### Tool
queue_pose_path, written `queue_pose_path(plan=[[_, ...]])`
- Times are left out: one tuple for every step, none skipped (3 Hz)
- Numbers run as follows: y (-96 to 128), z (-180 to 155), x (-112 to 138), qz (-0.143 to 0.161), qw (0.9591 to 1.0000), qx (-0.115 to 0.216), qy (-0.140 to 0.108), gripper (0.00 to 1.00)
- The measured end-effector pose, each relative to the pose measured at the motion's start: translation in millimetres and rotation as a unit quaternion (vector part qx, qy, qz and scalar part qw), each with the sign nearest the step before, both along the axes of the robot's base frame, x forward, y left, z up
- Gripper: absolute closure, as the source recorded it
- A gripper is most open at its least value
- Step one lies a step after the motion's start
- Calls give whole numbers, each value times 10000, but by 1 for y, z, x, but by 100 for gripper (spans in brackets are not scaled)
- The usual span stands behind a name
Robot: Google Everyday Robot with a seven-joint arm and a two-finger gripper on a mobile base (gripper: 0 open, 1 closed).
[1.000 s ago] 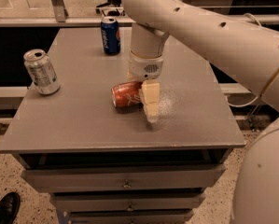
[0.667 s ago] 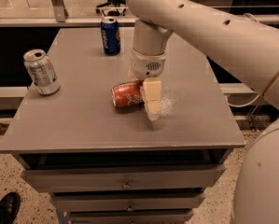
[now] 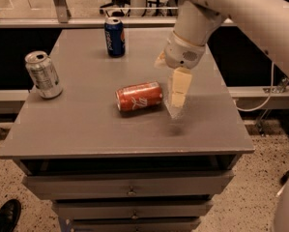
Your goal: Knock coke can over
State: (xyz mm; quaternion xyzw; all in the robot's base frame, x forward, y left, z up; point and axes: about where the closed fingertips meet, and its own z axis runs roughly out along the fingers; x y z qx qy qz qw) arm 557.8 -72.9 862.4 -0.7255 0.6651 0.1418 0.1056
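The coke can (image 3: 139,96), red-orange with white script, lies on its side near the middle of the grey table (image 3: 86,129), its silver top pointing left. My gripper (image 3: 177,98) hangs just to the right of the can, a small gap away, raised slightly above the tabletop. Its cream-coloured fingers (image 3: 179,85) point down and hold nothing.
A dark blue can (image 3: 114,36) stands upright at the table's back edge. A silver-grey can (image 3: 43,75) stands upright near the left edge. Drawers are below the tabletop. A shoe (image 3: 4,216) shows on the floor at bottom left.
My gripper has moved right and up, away from the coke can. The can lies on its side as before, now fully uncovered.
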Motion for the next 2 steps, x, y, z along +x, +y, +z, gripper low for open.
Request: queue_pose_path(plan=[[-43, 24, 4, -655, 9942, 849, 46, 0], [-75, 43, -1, -1113, 9812, 1573, 107, 0]])
